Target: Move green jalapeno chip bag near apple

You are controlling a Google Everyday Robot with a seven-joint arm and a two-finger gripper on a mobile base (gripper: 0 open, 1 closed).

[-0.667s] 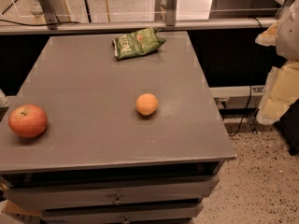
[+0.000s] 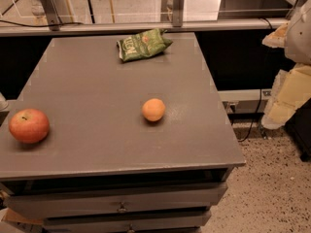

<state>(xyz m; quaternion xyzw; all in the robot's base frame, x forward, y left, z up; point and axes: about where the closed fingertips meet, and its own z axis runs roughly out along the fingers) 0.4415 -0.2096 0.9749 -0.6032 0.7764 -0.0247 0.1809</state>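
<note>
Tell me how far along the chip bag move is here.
Nothing done: the green jalapeno chip bag lies at the table's far edge, the apple at the near-left, apart. In hand: nothing visible; the claw hangs right of the table. Left: the whole grasp and carry.

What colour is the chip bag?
The chip bag is green with white lettering, camera view; the gripper is right of the table.
</note>
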